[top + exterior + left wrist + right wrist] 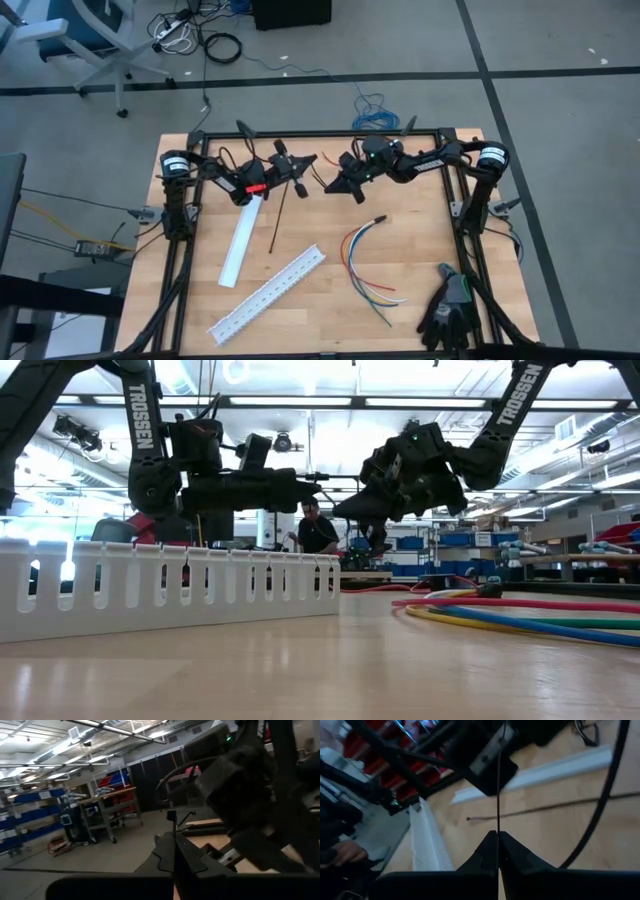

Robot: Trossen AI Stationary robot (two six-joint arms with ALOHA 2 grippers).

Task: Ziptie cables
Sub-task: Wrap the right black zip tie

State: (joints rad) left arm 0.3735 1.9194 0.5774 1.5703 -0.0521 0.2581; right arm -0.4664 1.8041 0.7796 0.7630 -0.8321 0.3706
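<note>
Your left tool (303,163) and right tool (335,184) both pinch a hard-to-see black ziptie (498,780) above the counter (420,240), cables (365,262) untouched.

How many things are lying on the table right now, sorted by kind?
Cable bundles: 1, the cables
Slotted white duct: 1
Plain white cover strip: 1
Thin dark strips: 1, thin dark strip
Black gloves: 1 pile
Separate red cable: 1
Total: 6
</note>
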